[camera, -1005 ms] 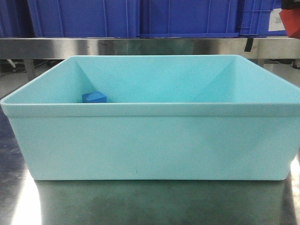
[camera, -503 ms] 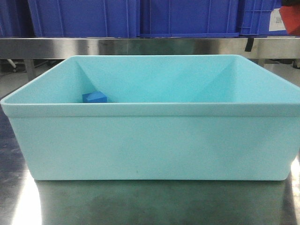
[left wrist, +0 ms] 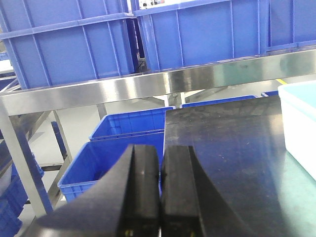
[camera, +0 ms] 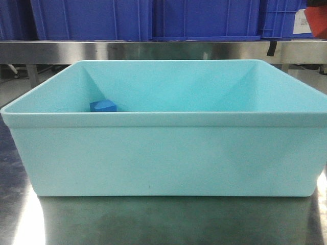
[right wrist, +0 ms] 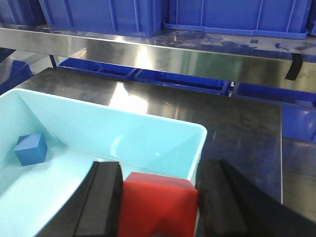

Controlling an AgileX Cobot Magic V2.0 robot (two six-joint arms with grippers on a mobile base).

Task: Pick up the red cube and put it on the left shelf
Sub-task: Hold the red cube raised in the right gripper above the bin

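- Front view: the left shelf [camera: 153, 51] runs behind the teal tub [camera: 163, 158]. A red patch above the tub's far right corner is probably the red cube [camera: 321, 26].
- Left wrist view: the left jaws are pressed together and empty, off the tub's left side.
- Right wrist view: the right jaws clamp the red cube [right wrist: 158, 207] above the tub's right rim. It has no long axis and sits square to the pads, with the shelf rail beyond the tub.

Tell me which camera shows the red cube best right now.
Right wrist view: the red cube sits large at lower centre, clamped in the right gripper near the teal tub corner. The front view catches only a red sliver at its top right edge, probably the cube. The left wrist view shows none of it.
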